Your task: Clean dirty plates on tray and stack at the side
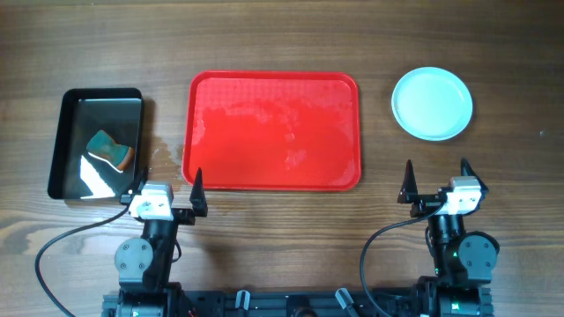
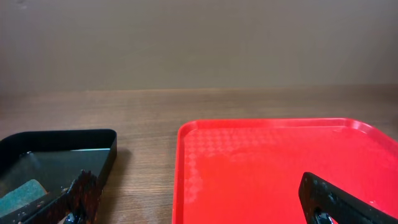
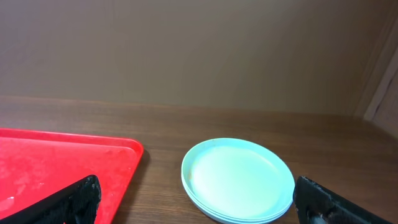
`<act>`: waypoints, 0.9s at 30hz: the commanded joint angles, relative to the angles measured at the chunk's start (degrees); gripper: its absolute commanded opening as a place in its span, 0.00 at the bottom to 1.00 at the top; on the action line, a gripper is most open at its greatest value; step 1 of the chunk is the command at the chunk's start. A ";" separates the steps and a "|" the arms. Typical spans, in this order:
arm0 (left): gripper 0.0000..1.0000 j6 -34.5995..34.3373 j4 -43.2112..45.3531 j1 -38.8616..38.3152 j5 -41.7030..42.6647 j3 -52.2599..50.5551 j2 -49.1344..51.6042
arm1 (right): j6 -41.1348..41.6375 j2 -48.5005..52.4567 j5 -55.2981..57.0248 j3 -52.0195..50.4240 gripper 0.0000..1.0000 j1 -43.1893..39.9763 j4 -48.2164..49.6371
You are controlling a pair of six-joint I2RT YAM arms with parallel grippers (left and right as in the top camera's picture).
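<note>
The red tray (image 1: 273, 132) lies in the middle of the table with nothing on it, only wet patches; it also shows as the tray (image 2: 273, 168) and the tray (image 3: 56, 162). The pale blue-white plates (image 1: 432, 103) sit stacked on the wood to the right of it, and the plates (image 3: 237, 179) look clean on top. My left gripper (image 1: 167, 183) stands open at the tray's near left corner, holding nothing. My right gripper (image 1: 436, 176) stands open near the table's front, short of the stack, also with nothing in it.
A black glossy tray (image 1: 95, 143) at the left holds a teal and orange sponge (image 1: 111, 151) in shallow water; its corner shows as the black tray (image 2: 62, 155). A wet patch marks the wood (image 1: 163, 157) between the two trays.
</note>
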 commanded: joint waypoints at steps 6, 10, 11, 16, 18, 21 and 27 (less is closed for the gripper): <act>1.00 1.11 0.04 0.44 -0.96 -0.55 -0.68 | 0.90 -0.68 1.01 -0.13 1.00 -0.13 -0.07; 1.00 1.11 0.02 0.42 -0.96 -0.55 -0.68 | 0.96 -0.68 0.98 -0.13 1.00 -0.13 -0.04; 1.00 1.11 0.04 0.42 -0.96 -0.55 -0.68 | 1.27 -0.68 0.98 -0.13 1.00 -0.13 -0.04; 1.00 1.11 0.04 0.42 -0.96 -0.55 -0.68 | 2.36 -0.68 0.57 -0.13 1.00 -0.13 0.09; 1.00 1.11 0.04 0.42 -0.96 -0.55 -0.68 | 2.36 -0.66 0.57 -0.13 1.00 -0.13 0.09; 1.00 1.11 0.04 0.42 -0.96 -0.55 -0.68 | 2.36 -0.61 0.57 -0.13 1.00 -0.13 0.11; 1.00 1.11 0.04 0.42 -0.96 -0.55 -0.68 | 2.36 -0.61 0.57 -0.13 1.00 -0.13 0.11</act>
